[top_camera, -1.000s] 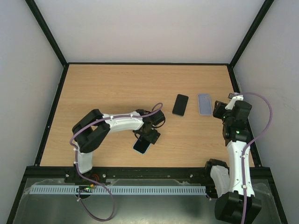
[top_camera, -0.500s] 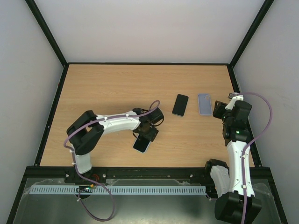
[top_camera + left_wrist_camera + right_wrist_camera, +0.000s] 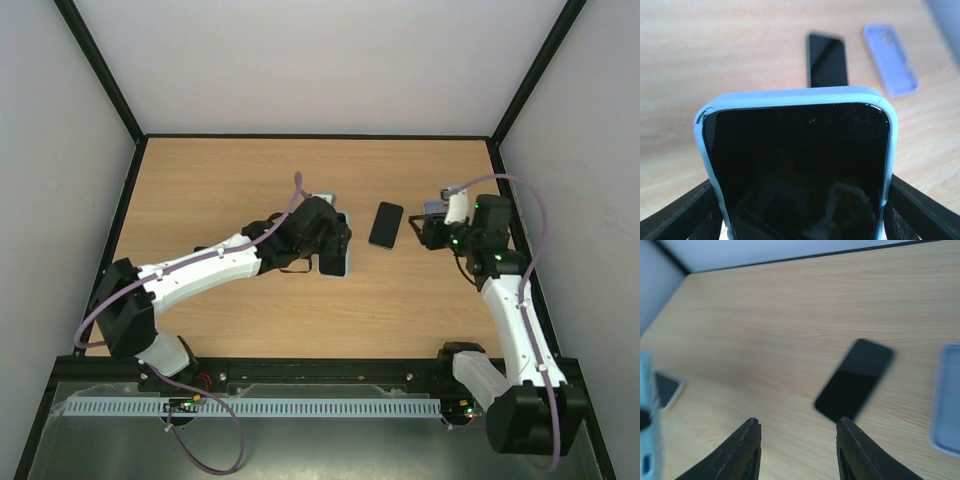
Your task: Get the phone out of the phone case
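The left arm reached out over the middle of the desk (image 3: 220, 190), and its claw (image 3: 800, 215) was clamped on a phone (image 3: 800, 165) that sat inside a blue case (image 3: 795, 96). From the wrist camera I could see the black fingers (image 3: 685, 212) pressed against both long sides of the case. The dark screen faced the lens, and the case's rim ran around the top and both upper corners, with a nick at the left one. The phone was still fully in its case. It was held up clear of the wood.

Just to the right of that claw a second, bare black phone (image 3: 386, 224) lay flat on the desk, slightly angled. Beyond it lay an empty lilac case (image 3: 890, 60), also flat with its hollow side up. The two were near each other but not touching.

The right arm bent in from the right edge, with its claw (image 3: 801, 450) poised over the desk close to the lilac case. Its jaws stood apart with only bare wood showing between them, so it was gripping nothing. From its own camera the bare phone lay ahead of the fingertips, blurred, and the lilac case was cut off at the right edge.
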`<state>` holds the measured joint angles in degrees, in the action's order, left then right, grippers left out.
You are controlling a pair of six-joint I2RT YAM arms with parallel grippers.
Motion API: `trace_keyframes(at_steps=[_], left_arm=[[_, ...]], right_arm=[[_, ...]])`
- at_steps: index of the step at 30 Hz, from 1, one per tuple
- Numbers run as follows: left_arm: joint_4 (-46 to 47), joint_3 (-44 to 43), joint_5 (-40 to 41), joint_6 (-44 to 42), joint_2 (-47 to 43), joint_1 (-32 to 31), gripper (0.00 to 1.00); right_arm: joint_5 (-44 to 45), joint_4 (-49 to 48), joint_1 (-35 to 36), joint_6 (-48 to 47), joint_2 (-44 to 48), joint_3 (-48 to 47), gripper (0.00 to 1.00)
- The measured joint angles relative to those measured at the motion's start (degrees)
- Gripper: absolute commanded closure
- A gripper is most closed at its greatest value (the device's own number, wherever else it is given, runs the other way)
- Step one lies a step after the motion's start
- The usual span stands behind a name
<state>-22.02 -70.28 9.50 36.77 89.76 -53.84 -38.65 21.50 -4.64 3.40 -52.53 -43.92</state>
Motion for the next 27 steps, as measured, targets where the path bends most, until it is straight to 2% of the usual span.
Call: trace_keyframes(at_steps=[7, 13, 23, 27], left_arm=[[13.42, 2.12, 4.57, 6.84, -4.22, 0.24, 0.36], [19.23, 3.34, 6.16, 10.91, -4.68, 0.24, 0.37], [22.73, 3.98, 6.75, 13.40, -4.68, -0.15, 0.39], [23.02, 4.02, 7.04, 13.68, -4.68, -0.28, 0.39]], right_arm=[[-5.88, 3.93, 12.76, -3.96, -5.35, -4.24, 0.61], [-7.02, 4.79, 19.39, -4.72, -5.46, -4.48, 0.62], [-7.54, 4.28, 24.20, -3.50, -6.91, -6.36, 0.76], [-7.67, 4.07, 24.52, -2.43, -6.91, -6.71, 0.77]])
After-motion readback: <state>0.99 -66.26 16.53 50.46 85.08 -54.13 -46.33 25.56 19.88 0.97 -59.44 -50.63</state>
